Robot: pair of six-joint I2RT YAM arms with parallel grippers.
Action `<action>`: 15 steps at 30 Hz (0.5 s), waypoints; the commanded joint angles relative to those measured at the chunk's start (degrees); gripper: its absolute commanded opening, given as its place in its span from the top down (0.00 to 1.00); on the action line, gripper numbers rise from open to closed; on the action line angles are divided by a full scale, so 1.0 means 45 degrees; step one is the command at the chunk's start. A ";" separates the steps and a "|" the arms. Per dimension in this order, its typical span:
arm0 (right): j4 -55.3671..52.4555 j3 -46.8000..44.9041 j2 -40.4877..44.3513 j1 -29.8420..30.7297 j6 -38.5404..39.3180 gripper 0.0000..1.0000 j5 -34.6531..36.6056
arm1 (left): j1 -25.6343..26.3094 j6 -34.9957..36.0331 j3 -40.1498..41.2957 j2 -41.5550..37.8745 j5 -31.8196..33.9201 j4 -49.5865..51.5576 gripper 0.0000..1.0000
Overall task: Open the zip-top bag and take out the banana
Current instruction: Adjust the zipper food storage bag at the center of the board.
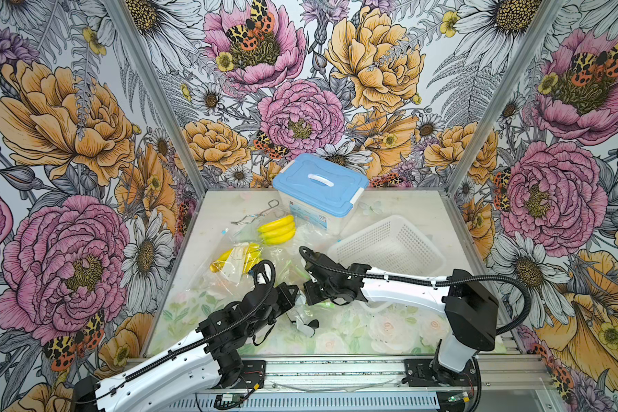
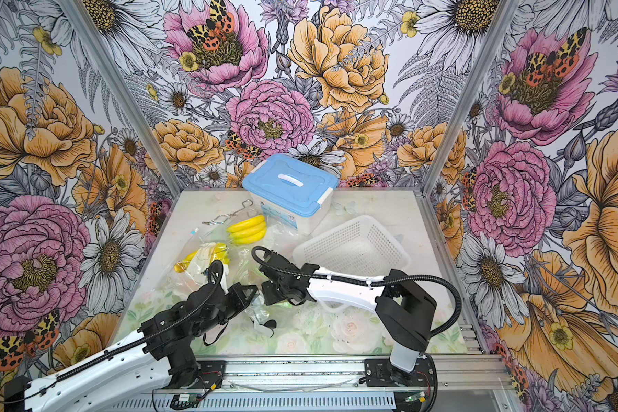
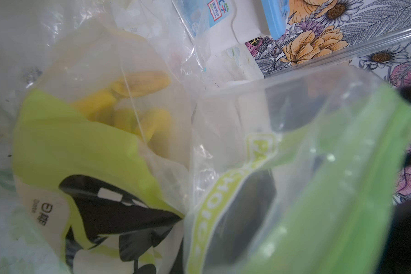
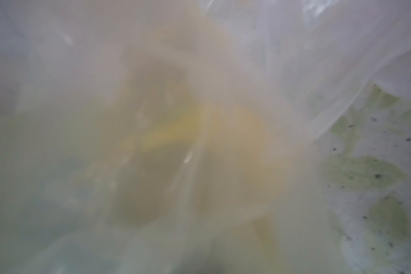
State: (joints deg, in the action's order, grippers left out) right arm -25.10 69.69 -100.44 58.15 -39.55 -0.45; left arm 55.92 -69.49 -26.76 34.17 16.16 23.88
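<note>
Zip-top bag (image 1: 213, 281) lies crumpled on the worktop (image 1: 389, 328), left of centre. The banana (image 1: 219, 263) is inside it hidden from above by my arms, but shows yellow through the film in the left wrist view (image 3: 142, 83). The bag's near edge with the green zip strip (image 3: 356, 180) is drawn up towards the front centre, where my two sets of fingers meet tip to tip. My left fingers (image 1: 297, 296) are fully closed, pinching the bag's film. My right fingers (image 1: 307, 295) are likewise closed on it, just beside the left. The right wrist view is blanketed by plastic, so nothing sharper there. My left arm runs low from the front-left rail, slanting in towards centre. My right arm rises from the front-right base to a high elbow, its forearm stretched leftwards and down. Farther back are two other bunches of bananas (image 1: 277, 230), metal tongs (image 1: 254, 215), a blue-lidded box (image 1: 318, 185) and a white basket (image 1: 389, 246).
</note>
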 commanded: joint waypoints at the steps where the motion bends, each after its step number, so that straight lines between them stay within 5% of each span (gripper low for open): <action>1: -0.0109 0.1274 -0.0759 -0.0844 0.0316 1.00 0.3435 | 0.0964 -0.1004 0.0141 -0.0922 0.1155 -0.0027 1.00; 5: 0.1152 0.2358 -0.1058 -0.1368 0.1367 1.00 0.3828 | 0.2704 -0.2014 0.0568 -0.1221 0.2570 0.0280 1.00; 9: 0.3207 0.2378 -0.1116 -0.1822 0.2234 1.00 0.1628 | 0.3815 -0.2618 0.0634 -0.0578 0.3293 0.0241 0.98; 15: 0.5302 0.0593 -0.0466 -0.2273 0.2207 1.00 -0.2227 | 0.3859 -0.2429 0.0342 -0.1167 0.3603 0.1039 0.52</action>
State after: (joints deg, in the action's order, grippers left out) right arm -9.10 76.09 -104.47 49.25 -30.41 -2.85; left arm 73.01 -79.96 -24.60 31.31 30.83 25.10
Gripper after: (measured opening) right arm 0.049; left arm 0.433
